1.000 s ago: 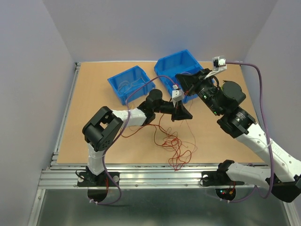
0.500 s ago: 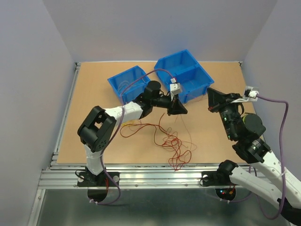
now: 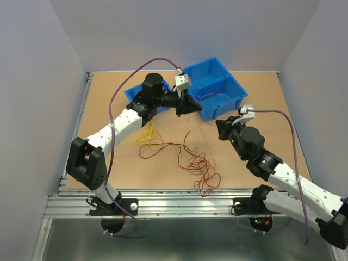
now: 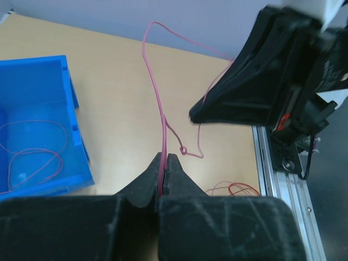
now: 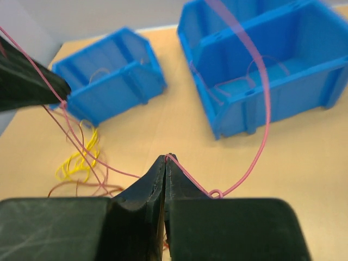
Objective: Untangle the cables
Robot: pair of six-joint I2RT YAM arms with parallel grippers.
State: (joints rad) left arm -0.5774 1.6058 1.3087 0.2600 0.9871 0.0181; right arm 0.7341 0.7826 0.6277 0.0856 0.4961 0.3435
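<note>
Tabletop (image 3: 109, 103) fills the middle of your overhead view. The larger blue bin (image 3: 217, 84) sits at 1 o'clock with a few thin strands inside. The smaller blue bin (image 3: 132, 93) sits at 11 o'clock, partly behind the left arm (image 3: 117, 128). The red cables (image 3: 198, 168) lie in a loose tangle from centre toward 6 o'clock, with the yellow cable (image 3: 145, 135) bunched at their 10 o'clock. Your left fingers (image 4: 168, 166), in front of the bins, are pinched tight on one pinkish-red cable (image 4: 155, 81) held clear of the pile. Your right fingers (image 5: 161, 168), at 3 o'clock of centre, are clamped on it too.
</note>
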